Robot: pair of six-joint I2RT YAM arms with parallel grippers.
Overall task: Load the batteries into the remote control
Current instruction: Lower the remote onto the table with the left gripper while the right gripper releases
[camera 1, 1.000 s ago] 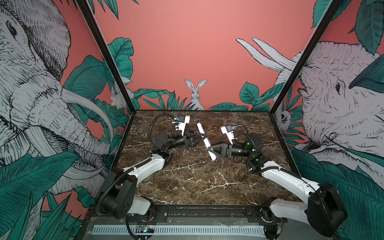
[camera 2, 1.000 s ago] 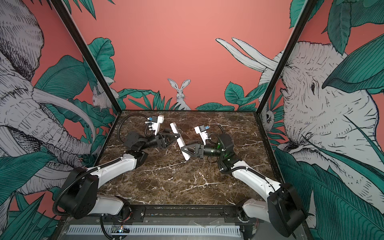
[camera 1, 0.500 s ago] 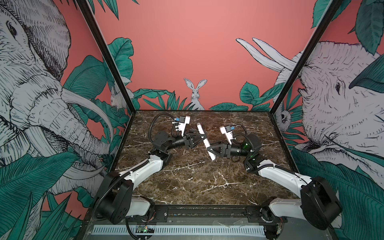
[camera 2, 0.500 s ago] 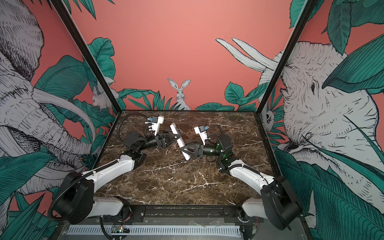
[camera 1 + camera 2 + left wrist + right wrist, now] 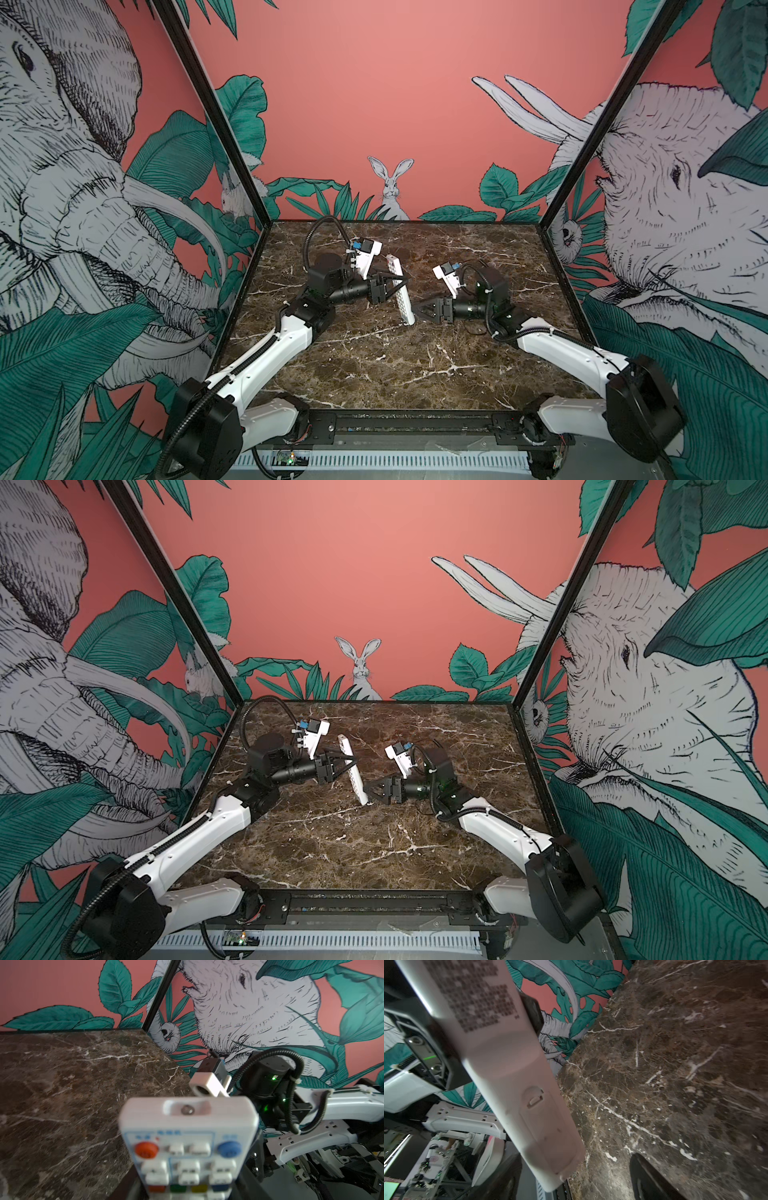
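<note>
Flanking marble tabletop (image 5: 374, 365), murals (image 5: 83, 208); remote control (image 5: 404, 305)

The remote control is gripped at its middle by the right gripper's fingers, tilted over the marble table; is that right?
Not quite: the left gripper grips the remote control at its middle, as both top views show. The right gripper stands open at its lower end. It is tilted over the marble table.
</note>
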